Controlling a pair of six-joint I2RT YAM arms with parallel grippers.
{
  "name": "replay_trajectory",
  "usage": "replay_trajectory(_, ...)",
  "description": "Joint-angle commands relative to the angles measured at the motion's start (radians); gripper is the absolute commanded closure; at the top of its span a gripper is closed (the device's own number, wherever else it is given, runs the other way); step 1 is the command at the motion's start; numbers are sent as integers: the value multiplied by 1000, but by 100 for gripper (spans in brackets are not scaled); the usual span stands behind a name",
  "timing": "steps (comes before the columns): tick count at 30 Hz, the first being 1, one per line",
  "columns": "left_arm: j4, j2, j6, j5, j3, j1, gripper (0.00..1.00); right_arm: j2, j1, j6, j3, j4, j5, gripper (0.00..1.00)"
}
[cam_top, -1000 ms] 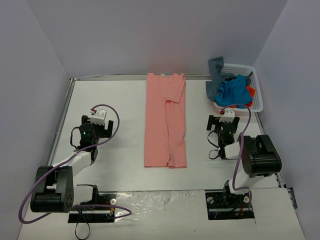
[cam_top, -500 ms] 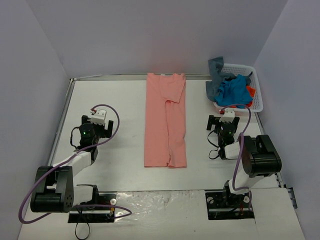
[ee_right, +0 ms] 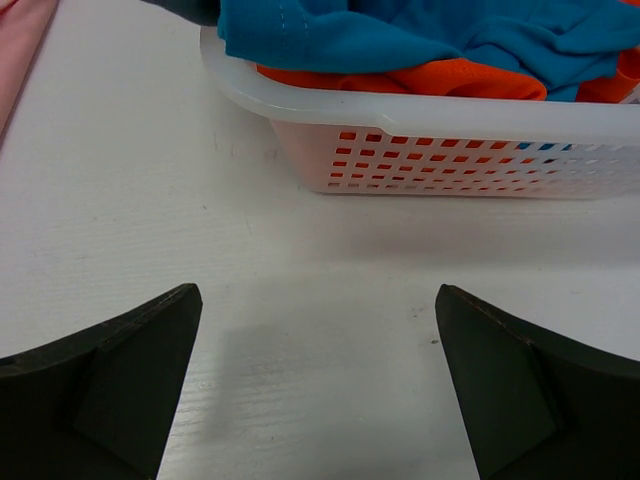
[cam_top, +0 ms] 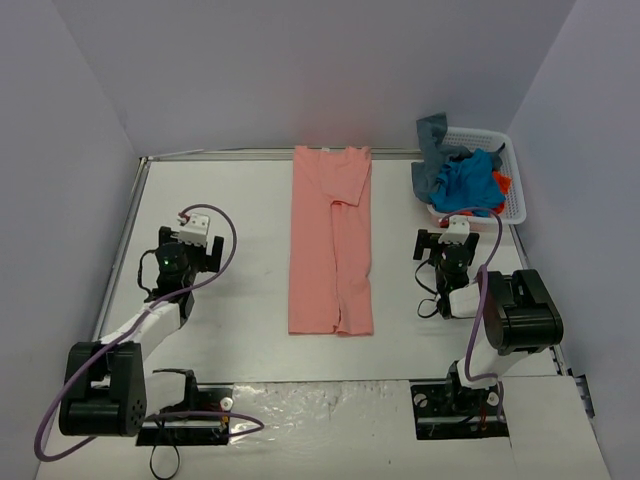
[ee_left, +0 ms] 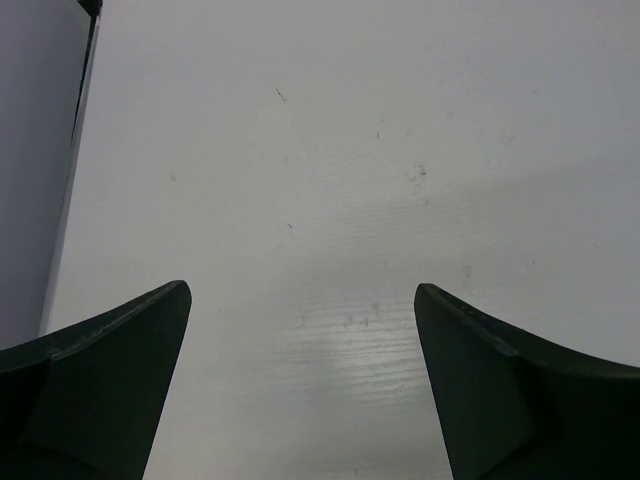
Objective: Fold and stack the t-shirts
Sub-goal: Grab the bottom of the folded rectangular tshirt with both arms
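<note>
Two grippers idle: your left gripper and right gripper both gape wide, holding nothing. Pink shirt lies flat between them, sleeves folded in. Other shirts are heaped in basket. Cloth looks soft, light, floppy, so pinch the near hem corners.

**T-shirts:** four were counted.
- One salmon-pink t-shirt was on the table.
- Three were in the basket: one bright blue t-shirt, one slate grey-blue t-shirt and one orange-red t-shirt. Whether more lay beneath them could not be told.

**Baskets:** one, of white plastic lattice.

**Tables:** one.

**Robot arms:** two, the left arm and the right arm.

**Grippers:** two, the left gripper and the right gripper. Each had two fingers, four in all.

**Purple cables**: two, one per arm.
</note>
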Motion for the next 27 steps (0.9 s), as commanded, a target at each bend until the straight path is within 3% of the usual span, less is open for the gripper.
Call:
replay_trajectory(1, -23, -44, 17, -30, 50, 6, 6, 3, -8, 20, 29, 132, -5, 0)
replay_trajectory(8, -98, -73, 17, -23, 90, 6, 6, 3, -9, 20, 29, 134, -8, 0)
replay_trajectory(13, -240, -116, 29, 5, 214, 8, 6, 3, -11, 20, 30, 132, -8, 0)
replay_trajectory(19, -397, -90, -88, 40, 378, 6, 6, 2, -11, 20, 30, 131, -9, 0)
replay_trajectory(27, -450, -85, -60, 11, 417, 8, 6, 3, -11, 20, 30, 132, -11, 0)
